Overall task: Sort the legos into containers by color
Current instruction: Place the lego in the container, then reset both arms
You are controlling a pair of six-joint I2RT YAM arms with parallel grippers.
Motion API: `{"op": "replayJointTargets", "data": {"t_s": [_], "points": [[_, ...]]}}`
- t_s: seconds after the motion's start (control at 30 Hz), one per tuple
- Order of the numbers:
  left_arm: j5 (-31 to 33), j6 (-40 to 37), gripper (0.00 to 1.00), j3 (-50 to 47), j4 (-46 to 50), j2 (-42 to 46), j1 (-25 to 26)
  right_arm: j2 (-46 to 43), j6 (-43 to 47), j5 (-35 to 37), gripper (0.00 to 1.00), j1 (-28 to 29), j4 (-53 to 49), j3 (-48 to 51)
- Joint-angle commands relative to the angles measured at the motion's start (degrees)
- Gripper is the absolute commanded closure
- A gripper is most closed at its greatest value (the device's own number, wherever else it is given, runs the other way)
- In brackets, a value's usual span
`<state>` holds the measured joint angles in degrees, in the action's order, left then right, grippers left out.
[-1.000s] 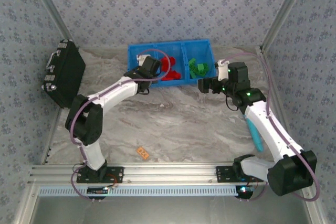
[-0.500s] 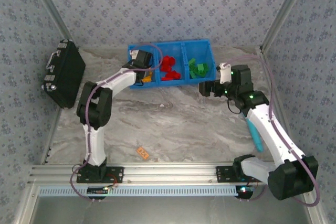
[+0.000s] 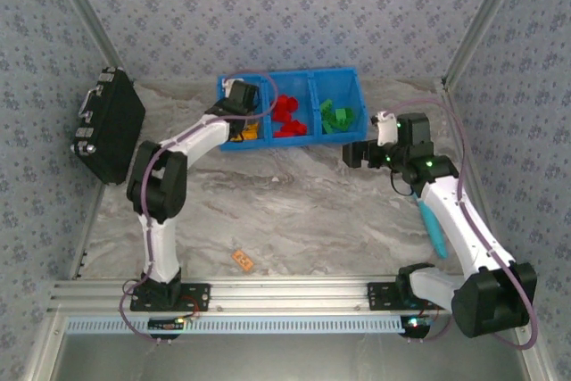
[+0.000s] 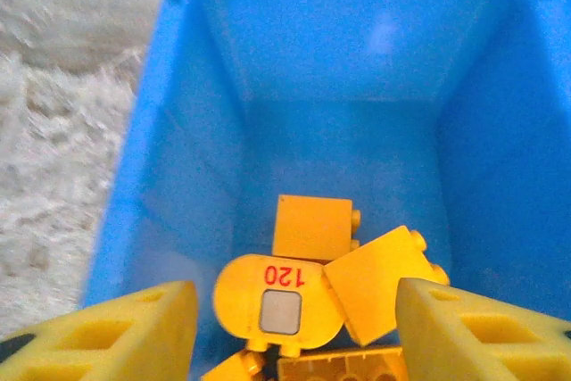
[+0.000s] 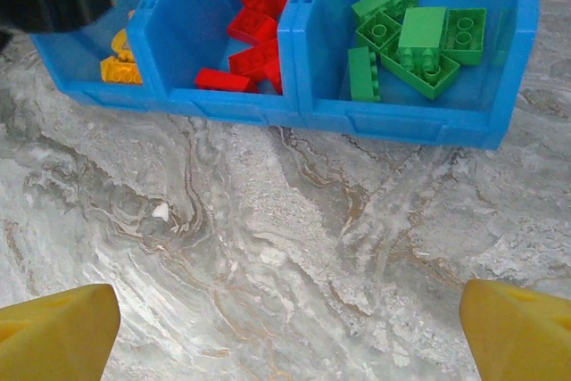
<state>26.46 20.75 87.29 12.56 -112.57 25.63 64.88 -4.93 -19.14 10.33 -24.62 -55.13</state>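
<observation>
- Since your left gripper (image 4: 290, 332) hung over the left compartment of the blue bin (image 3: 290, 75) a second ago, it has shifted a little but stayed over that compartment (image 4: 357, 60). Its jaws have spread and are released, with nothing between them.
- Below those jaws, the yellow bricks (image 5: 120, 69) lie heaped at the near end of that compartment. I judge that one more yellow piece has just landed where it belongs.
- Your right gripper (image 5: 285, 336) has eased back from the bin's green end. Its jaws stand wide and empty over the tabletop (image 5: 268, 220), in front of the bin.
- Red bricks (image 5: 254, 28) sit in the middle compartment and green bricks (image 5: 410, 37) in the right one, with no colours mixed.
- In front of the bin you have only the orange tag (image 3: 242, 260) on the tabletop and no loose brick, so the sorting looks finished or nearly so.
- The rounded brick (image 4: 278, 301) lies printed face up. Its long axis runs across the compartment, from the bin's outer end wall toward the divider.
- The square brick (image 4: 312, 225), just beyond it toward the bin's far wall, points its studs at the divider.
- The tilted brick (image 4: 384, 283) leans beside both.
</observation>
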Motion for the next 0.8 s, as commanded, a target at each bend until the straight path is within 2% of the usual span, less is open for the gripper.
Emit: {"op": "replayJointTargets", "data": {"t_s": [0.0, 0.17, 0.33, 0.43, 0.5, 0.53, 0.63, 0.77], "points": [[2.9, -6.4, 0.34, -3.3, -4.3, 11.5, 0.3, -1.3, 1.4, -0.7, 0.0, -0.8, 0.9, 0.8], [5.1, -10.9, 0.29, -16.5, -7.0, 24.2, -3.1, -0.9, 1.9, 6.3, 0.0, -2.1, 4.4, 3.0], [6.2, -14.3, 0.25, -33.6, -9.6, 37.5, -9.9, -0.4, 2.1, 12.7, 0.0, -3.3, 13.2, 7.3], [6.3, -14.7, 0.22, -47.0, -16.4, 46.2, -16.0, 0.2, 2.4, 17.3, 0.0, -3.6, 19.7, 10.9], [5.3, -14.3, 0.17, -56.5, -25.9, 50.5, -19.6, 1.0, 2.7, 18.0, 0.0, -4.0, 23.9, 13.2], [5.0, -14.3, 0.01, -61.6, -32.9, 51.5, -20.8, 1.7, 3.0, 17.6, 0.0, -4.2, 25.8, 14.1], [2.5, -14.1, 0.0, -68.5, -43.9, 50.4, -22.2, 4.1, 3.3, 17.2, 0.0, -4.3, 28.3, 14.6], [0.5, -16.2, 0.0, -71.3, -57.5, 42.1, -22.3, 6.1, 3.3, 16.7, 0.0, -4.3, 30.3, 14.9]]}}
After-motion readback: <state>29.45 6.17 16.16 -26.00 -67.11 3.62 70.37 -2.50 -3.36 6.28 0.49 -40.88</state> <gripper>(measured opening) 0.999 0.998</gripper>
